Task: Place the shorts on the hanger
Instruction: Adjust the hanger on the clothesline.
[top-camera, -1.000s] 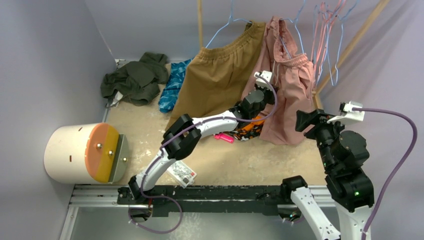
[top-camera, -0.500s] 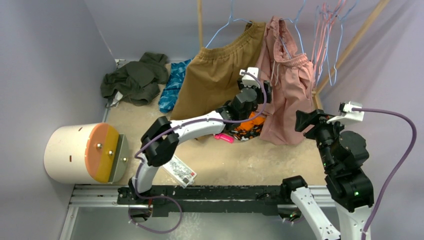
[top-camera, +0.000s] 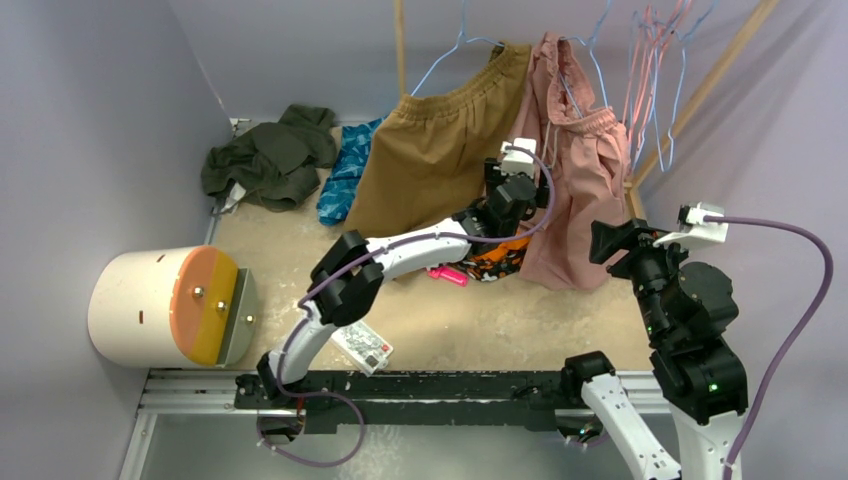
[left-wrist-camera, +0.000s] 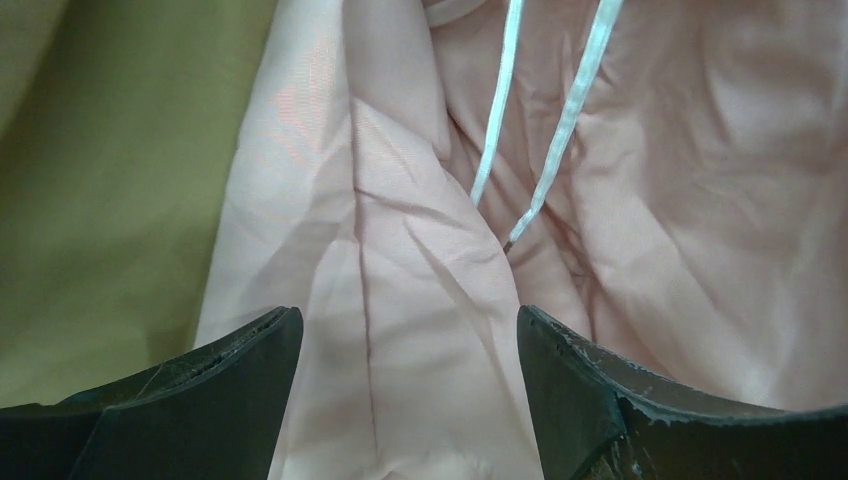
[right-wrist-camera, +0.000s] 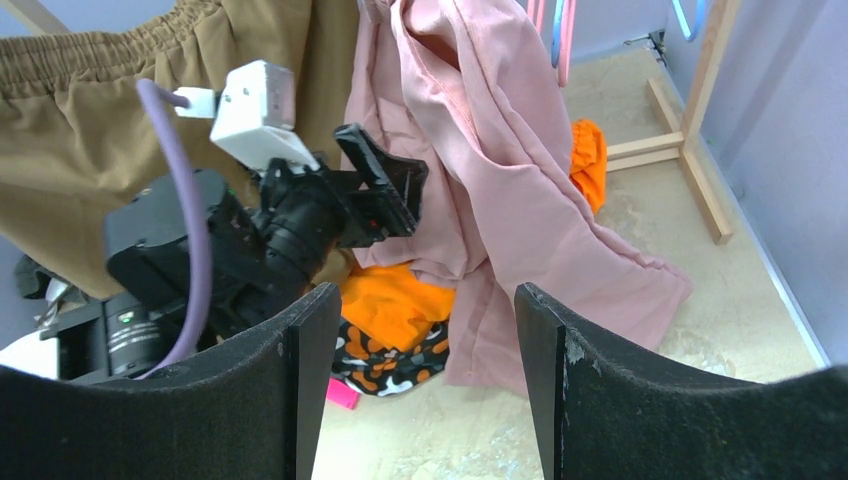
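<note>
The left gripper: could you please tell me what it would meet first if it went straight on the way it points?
The shorts: the left gripper, open, points straight at a fold of their pink fabric, with the drawstring just above. It looks close, though depth is unclear.

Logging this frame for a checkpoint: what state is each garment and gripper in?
Pink shorts: hung up, hem trailing on the table.
Tan-brown shorts: hung up.
Left gripper: open, facing the pink shorts.
Right gripper: open, empty.
Orange garment: heaped on the table.
Green garment: crumpled in the far corner.
</note>
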